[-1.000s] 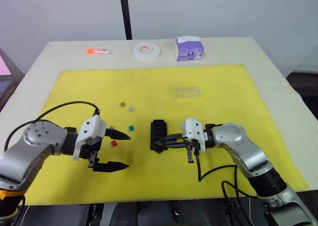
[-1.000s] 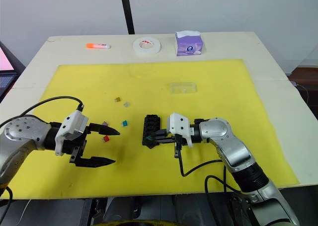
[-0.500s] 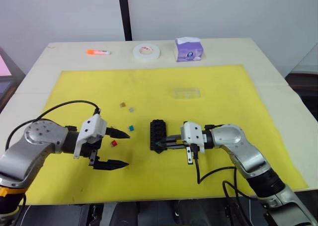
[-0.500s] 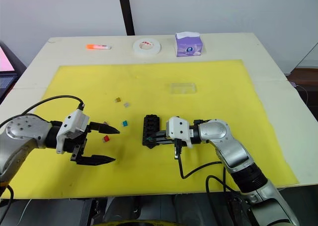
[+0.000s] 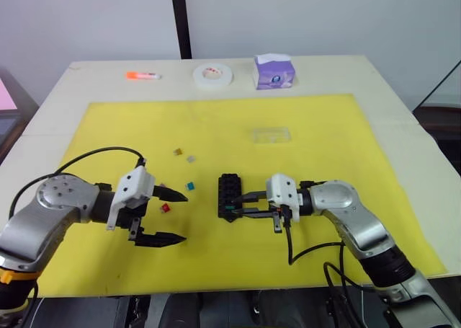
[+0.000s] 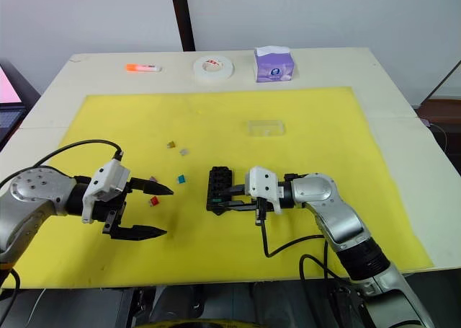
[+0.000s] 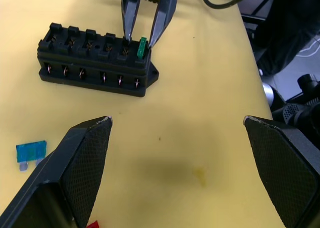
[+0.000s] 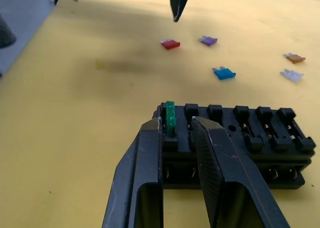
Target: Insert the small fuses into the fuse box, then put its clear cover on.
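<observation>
Left eye view: centre frame, the right end effector point(image 5: 243, 205) has its fingers slightly apart around a green fuse point(image 5: 229, 211) standing in the fuse box point(image 5: 230, 196); lower left, the left end effector point(image 5: 172, 216) gapes wide. Loose fuses point(image 5: 189, 186) lie between them, the clear cover point(image 5: 270, 134) upper right. Left wrist view: fuse point(image 7: 142, 47) upright in an end slot. Right wrist view: fingers point(image 8: 147, 153) flank it without a firm clamp. Tiny, stiff and light, such fuses likely want pinching by the flat faces.

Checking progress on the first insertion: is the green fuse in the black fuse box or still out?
In: the small green fuse stands upright in an end slot of the black plastic fuse box, its top protruding, between the right gripper fingers.
</observation>
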Controlling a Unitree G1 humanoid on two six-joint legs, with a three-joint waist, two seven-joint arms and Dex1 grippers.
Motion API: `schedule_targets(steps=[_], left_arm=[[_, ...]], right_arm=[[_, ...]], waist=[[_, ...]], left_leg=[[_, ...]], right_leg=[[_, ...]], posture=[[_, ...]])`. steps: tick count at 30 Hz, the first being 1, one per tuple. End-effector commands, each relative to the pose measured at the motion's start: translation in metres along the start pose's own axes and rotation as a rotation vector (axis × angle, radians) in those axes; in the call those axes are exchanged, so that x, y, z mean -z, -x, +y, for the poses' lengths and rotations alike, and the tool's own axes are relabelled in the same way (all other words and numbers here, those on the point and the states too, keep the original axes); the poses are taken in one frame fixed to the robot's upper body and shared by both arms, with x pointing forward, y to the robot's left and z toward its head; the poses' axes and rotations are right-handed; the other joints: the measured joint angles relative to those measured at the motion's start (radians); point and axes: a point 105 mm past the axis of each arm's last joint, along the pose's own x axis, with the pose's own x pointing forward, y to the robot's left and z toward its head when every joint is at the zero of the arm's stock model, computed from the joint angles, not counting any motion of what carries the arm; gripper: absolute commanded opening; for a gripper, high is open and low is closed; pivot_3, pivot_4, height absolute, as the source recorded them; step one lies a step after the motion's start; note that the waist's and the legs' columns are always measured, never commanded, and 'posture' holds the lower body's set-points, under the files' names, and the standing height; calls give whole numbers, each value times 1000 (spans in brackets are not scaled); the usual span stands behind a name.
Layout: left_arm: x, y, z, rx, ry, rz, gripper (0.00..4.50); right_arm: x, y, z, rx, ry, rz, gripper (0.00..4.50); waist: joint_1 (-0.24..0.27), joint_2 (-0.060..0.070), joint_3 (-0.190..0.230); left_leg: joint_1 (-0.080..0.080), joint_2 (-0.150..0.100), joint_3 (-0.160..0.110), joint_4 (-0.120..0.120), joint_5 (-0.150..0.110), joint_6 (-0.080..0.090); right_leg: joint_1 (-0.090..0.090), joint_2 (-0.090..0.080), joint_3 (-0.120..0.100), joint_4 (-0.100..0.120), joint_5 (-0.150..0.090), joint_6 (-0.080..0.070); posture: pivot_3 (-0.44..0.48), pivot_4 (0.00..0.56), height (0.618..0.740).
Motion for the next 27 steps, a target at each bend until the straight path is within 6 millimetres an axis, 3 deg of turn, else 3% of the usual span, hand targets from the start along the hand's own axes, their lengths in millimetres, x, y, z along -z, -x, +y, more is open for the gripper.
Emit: schedule_targets(steps=[1, 8, 9, 12, 27], left_arm=[[-4, 2, 1, 1, -32, 10, 4439], [-8, 3, 6, -10, -43, -7, 4439], [-9, 2, 7, -12, -45, -11, 4439], [-12, 1, 7, -15, -44, -25, 4439], [-10, 0, 5, -11, -41, -14, 4439]], right_arm=[[-22, 3, -4, 11, 34, -68, 1042], [-34, -2, 2, -16, -3, -92, 1042], [-33, -4, 1, -13, -10, -92, 630], [-30, -8, -1, -2, -26, -86, 39], [4, -12, 7, -4, -36, 14, 39]], waist=[[0, 0, 0], [0, 0, 0], [0, 0, 0], [0, 0, 0], [0, 0, 0]], left_leg=[[0, 0, 0, 0, 0, 0], [0, 0, 0, 0, 0, 0], [0, 0, 0, 0, 0, 0], [0, 0, 0, 0, 0, 0], [0, 0, 0, 0, 0, 0]], right_leg=[[0, 0, 0, 0, 0, 0], [0, 0, 0, 0, 0, 0], [0, 0, 0, 0, 0, 0], [0, 0, 0, 0, 0, 0], [0, 0, 0, 0, 0, 0]], posture=[[0, 150, 740], [0, 150, 740], [0, 150, 740], [0, 150, 740], [0, 150, 740]])
